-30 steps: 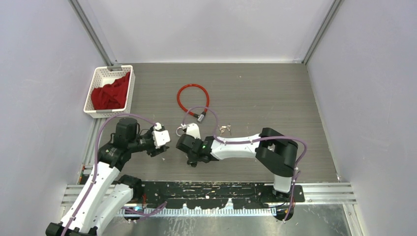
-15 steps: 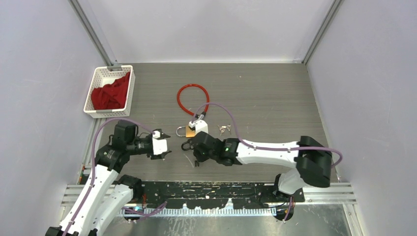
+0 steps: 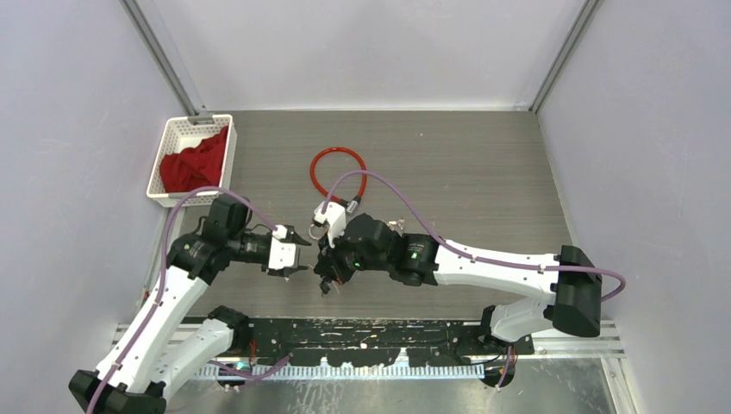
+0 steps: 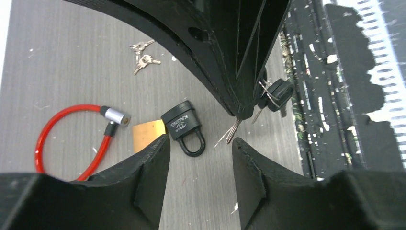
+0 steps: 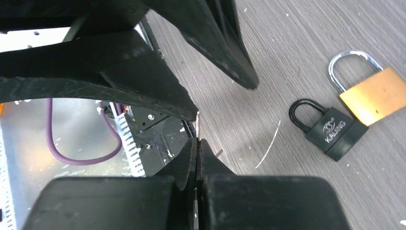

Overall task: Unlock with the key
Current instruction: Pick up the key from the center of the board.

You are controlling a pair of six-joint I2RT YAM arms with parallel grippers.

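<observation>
Grey wood-grain tabletop is seen beneath a key bunch, which is pinched between the pressed-together fingers of the right gripper near the table's front edge. Close by, a black padlock is laid flat just beside a brass padlock, and the left gripper is held facing them with fingers spread and empty. Farther out are found a red cable lock, loose keys and a white basket of red cloth.

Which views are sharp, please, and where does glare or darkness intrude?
Top external: even light, soft shadows, everything sharp. Left wrist: black padlock lettering readable, left fingers dark. Right wrist: brass padlock shackle glints; right fingers featureless black.
</observation>
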